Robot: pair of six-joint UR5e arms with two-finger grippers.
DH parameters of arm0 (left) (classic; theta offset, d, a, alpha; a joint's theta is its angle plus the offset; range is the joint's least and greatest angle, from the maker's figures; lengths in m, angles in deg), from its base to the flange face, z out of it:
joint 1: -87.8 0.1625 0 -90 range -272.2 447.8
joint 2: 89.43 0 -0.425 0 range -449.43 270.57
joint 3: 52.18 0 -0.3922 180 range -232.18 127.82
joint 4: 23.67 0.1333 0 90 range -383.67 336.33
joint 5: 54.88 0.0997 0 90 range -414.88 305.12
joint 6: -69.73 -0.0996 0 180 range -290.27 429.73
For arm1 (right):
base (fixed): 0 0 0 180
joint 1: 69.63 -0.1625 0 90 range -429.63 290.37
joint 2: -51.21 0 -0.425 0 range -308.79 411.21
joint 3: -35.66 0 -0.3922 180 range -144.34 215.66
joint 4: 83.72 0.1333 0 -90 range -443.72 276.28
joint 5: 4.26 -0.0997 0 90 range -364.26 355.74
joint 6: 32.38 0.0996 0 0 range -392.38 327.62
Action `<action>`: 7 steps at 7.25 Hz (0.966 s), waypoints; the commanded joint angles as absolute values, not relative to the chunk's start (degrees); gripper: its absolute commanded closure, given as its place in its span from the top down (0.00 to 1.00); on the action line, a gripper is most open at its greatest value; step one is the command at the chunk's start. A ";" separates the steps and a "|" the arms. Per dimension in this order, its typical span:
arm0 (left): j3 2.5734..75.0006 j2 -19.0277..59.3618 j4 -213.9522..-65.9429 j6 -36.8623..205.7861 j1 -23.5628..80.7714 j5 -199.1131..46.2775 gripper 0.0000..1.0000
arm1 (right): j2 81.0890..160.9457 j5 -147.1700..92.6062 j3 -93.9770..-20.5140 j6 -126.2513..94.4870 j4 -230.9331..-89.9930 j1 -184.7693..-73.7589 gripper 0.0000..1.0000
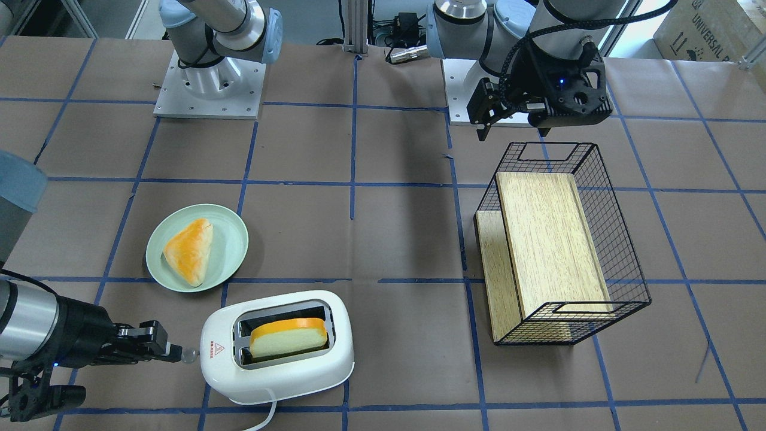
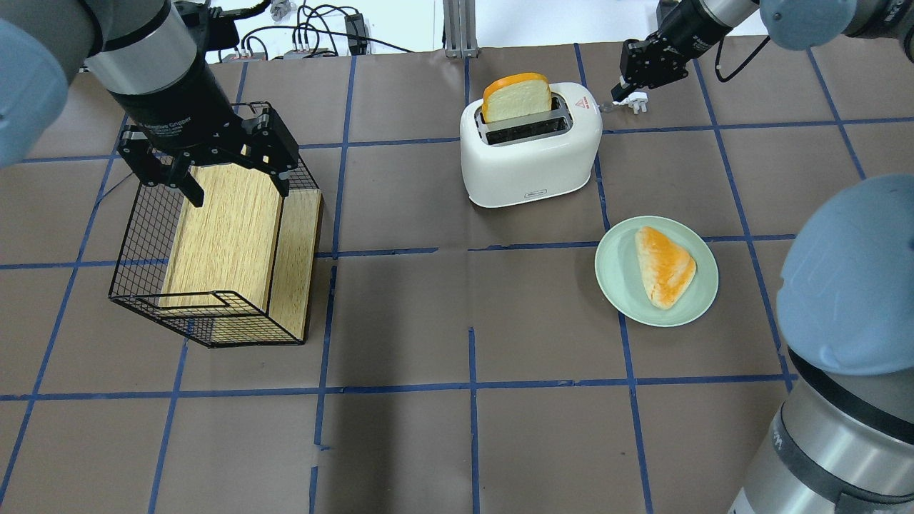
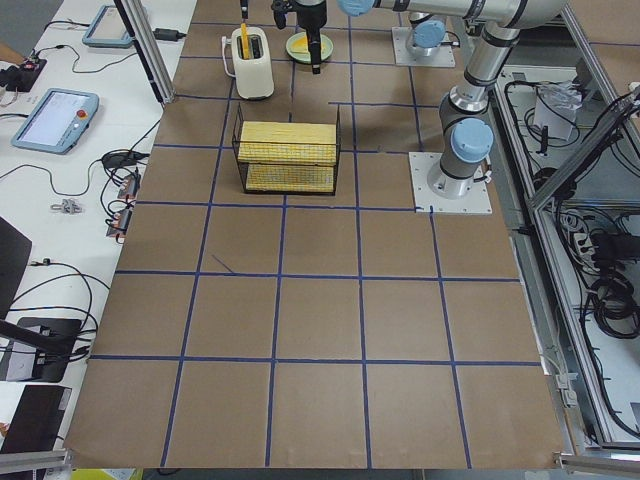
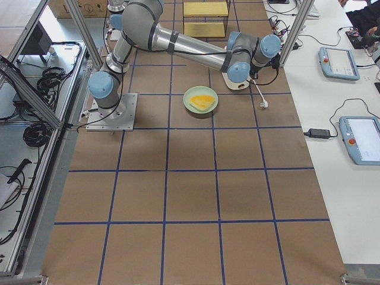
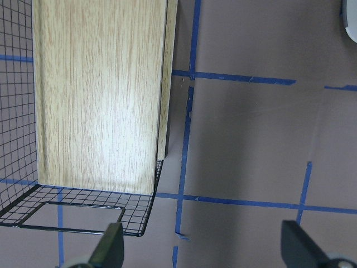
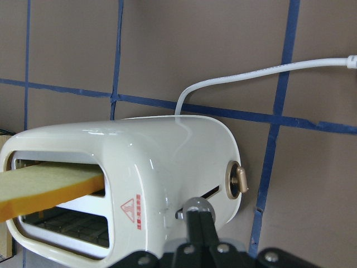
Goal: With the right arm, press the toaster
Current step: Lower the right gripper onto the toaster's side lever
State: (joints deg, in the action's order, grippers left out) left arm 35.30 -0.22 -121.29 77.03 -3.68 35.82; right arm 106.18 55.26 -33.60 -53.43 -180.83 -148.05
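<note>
A: Toaster?
B: Standing on the worktop near the plate, bread slice in one slot.
A: Claws?
B: Right claw is being held pressed together at the lever knob; left claw is being held spread over the wire basket.

**Right wrist view: contents**

- White rounded plastic two-slot toaster, filling the lower left and centre, standing on the brown paper table cover.
- Blue tape grid lines cross the cover behind and to the right of the toaster.
- Flat pale bread slice with orange crust sits in one slot and projects toward the left edge.
- Second slot: wire guard visible.
- On the toaster's end face:
  - small red warning triangle label
  - dark lever slit
  - small clear lever knob
  - round brass-coloured dial
- Thin white cord rises from behind the toaster and arcs away to the right edge.
- Black two-finger right gripper, bottom centre, has its fingers closed together, with the tips at the clear knob, apparently touching it.
</note>
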 commanded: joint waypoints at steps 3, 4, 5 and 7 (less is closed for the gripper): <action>35.36 -0.22 -121.31 77.03 -3.69 35.82 1.00 | 104.91 52.96 -33.68 -53.56 -180.75 -148.21 0.04; 35.27 -0.22 -121.31 77.03 -3.69 35.82 1.00 | 104.04 52.87 -33.51 -53.83 -180.75 -148.03 0.04; 35.27 -0.22 -121.31 77.03 -3.61 35.82 1.00 | 102.81 52.78 -33.16 -53.92 -181.18 -147.94 0.04; 35.27 -0.22 -121.31 77.03 -3.69 35.82 1.00 | 102.02 52.78 -33.33 -53.92 -181.27 -147.86 0.04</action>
State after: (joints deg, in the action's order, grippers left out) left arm 35.27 -0.21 -121.32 77.03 -3.67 35.82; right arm 102.66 52.80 -33.33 -53.89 -181.20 -147.94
